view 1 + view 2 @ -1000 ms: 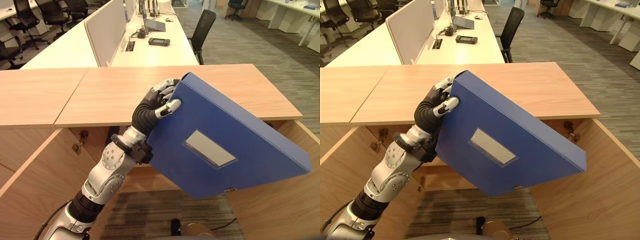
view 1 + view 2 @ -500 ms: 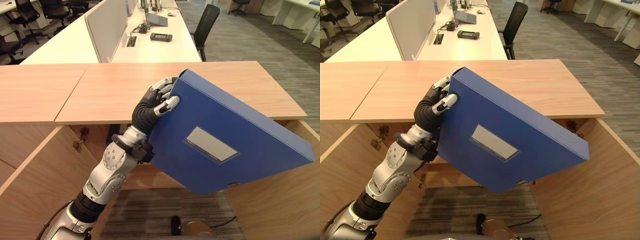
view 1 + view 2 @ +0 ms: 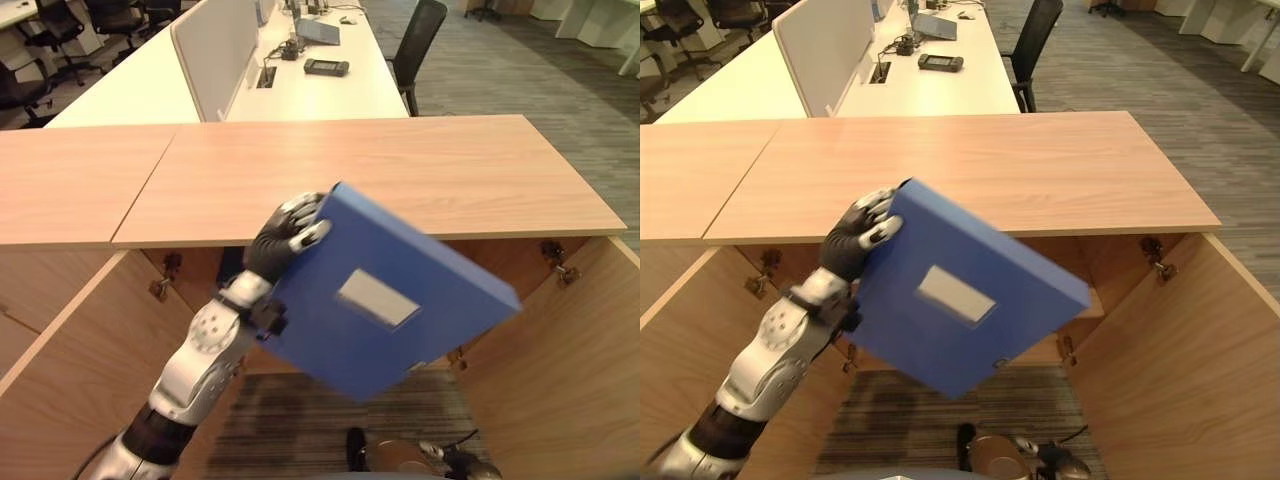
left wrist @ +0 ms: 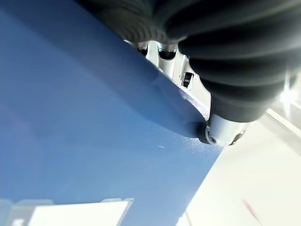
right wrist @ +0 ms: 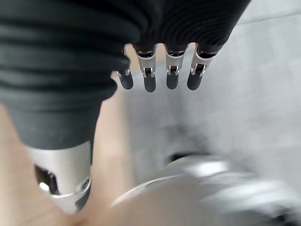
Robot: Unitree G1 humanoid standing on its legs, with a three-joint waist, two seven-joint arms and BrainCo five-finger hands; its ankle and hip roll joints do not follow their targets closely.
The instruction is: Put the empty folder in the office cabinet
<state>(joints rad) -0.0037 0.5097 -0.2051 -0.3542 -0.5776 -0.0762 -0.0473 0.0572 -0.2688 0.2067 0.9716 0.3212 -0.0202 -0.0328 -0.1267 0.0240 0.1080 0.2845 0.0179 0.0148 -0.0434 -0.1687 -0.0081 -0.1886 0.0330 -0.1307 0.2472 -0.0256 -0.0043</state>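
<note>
A blue folder [image 3: 385, 290] with a pale label on its cover hangs tilted in front of the open wooden cabinet [image 3: 370, 175]. My left hand [image 3: 280, 232] is shut on the folder's upper left corner, thumb on the cover and fingers behind the spine. The folder's lower part sits in front of the cabinet's opening below the top board. In the left wrist view the blue cover [image 4: 84, 141] lies right against my left hand [image 4: 221, 127]. My right hand [image 5: 160, 70] hangs with straight fingers and holds nothing.
Both cabinet doors stand open, one on the left [image 3: 70, 350] and one on the right [image 3: 570, 370]. A second wooden cabinet top [image 3: 70, 185] adjoins on the left. Behind are white desks [image 3: 300, 90] with a divider screen and a black office chair [image 3: 415, 40]. Striped carpet [image 3: 300, 420] lies below.
My left hand has carried the folder down and away from the camera, toward the cabinet opening. The view has also shifted slightly.
</note>
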